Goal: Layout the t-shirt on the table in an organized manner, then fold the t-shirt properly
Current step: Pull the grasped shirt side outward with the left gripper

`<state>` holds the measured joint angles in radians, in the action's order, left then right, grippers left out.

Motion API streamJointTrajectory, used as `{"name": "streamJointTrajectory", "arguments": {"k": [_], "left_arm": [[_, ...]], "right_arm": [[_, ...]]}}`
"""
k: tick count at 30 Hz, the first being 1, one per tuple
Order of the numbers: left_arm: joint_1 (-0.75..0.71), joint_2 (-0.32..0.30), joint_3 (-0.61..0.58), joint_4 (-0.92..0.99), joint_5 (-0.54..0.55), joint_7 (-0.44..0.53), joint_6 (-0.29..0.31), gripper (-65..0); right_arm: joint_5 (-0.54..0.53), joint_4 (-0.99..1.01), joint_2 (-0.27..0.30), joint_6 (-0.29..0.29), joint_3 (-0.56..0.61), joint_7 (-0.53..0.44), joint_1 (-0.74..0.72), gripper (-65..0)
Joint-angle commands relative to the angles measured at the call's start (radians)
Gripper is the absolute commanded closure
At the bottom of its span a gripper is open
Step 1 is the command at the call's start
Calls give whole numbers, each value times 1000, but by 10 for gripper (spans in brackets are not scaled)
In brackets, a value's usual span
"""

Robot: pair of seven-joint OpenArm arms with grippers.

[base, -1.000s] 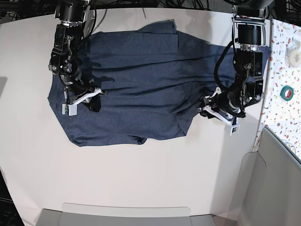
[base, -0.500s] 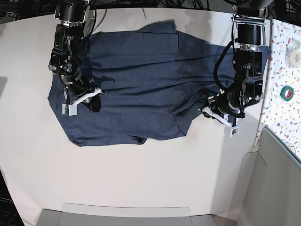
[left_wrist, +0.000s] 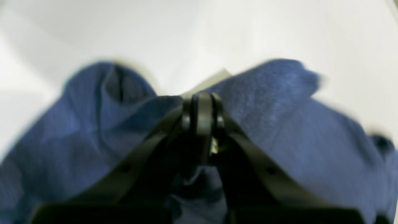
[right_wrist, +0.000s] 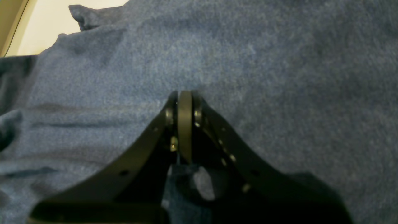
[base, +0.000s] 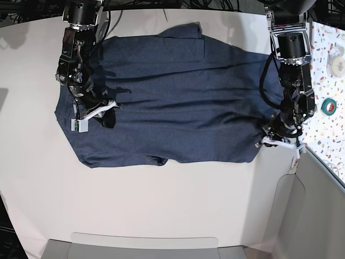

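Note:
The dark navy t-shirt (base: 172,102) lies spread, plain side up, on the white table (base: 161,205). My left gripper (base: 272,141) is at the shirt's right front corner, near the table's right edge. In the left wrist view the left gripper (left_wrist: 202,99) is shut on a pinch of the t-shirt (left_wrist: 295,140), which bunches on both sides of the jaws. My right gripper (base: 99,110) hovers above the shirt's left part. The right wrist view shows the right gripper (right_wrist: 184,99) shut, with nothing between its fingers.
A speckled strip runs along the right with a green tape roll (base: 329,106) and a white roll (base: 338,54). A grey panel (base: 318,205) stands at the front right. A pale tray edge (base: 145,245) lies along the table's front.
My left gripper closed on the shirt's right corner and pulled it to the right, flattening the folded-in part. The right arm has not moved.

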<state>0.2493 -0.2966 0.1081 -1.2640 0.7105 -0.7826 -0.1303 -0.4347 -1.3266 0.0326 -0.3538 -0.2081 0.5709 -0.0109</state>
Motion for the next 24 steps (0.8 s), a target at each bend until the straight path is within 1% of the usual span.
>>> {"name": "streamJointTrajectory", "arguments": {"k": [1,4,7,9,11,16,18,21,24], "left_arm": [[17,-11,17,14,2,36,4,0],[17,-11,45,66,2,124,4,0],[14,-11,49,85,2,183,4,0],[12,-11,49,96,2,211,4,0],[11,-10,45,96,2,214,4,0],[11,-3,43,89,7,142,5,-21],[11,-2,43,89,7,101,10,-19],[11,18,43,83,7,55,11,-21],[9,18,43,33,7,7,11,-22]], "right_arm": [[92,25,0,43,3,159,33,0],[92,25,0,43,3,159,33,0],[92,25,0,43,3,159,33,0],[92,25,0,43,3,159,33,0],[92,25,0,43,3,159,33,0],[92,25,-1,43,3,159,32,0],[92,26,-1,43,3,159,32,0],[92,28,-1,43,2,159,30,0],[92,29,0,43,2,159,30,0]]}}
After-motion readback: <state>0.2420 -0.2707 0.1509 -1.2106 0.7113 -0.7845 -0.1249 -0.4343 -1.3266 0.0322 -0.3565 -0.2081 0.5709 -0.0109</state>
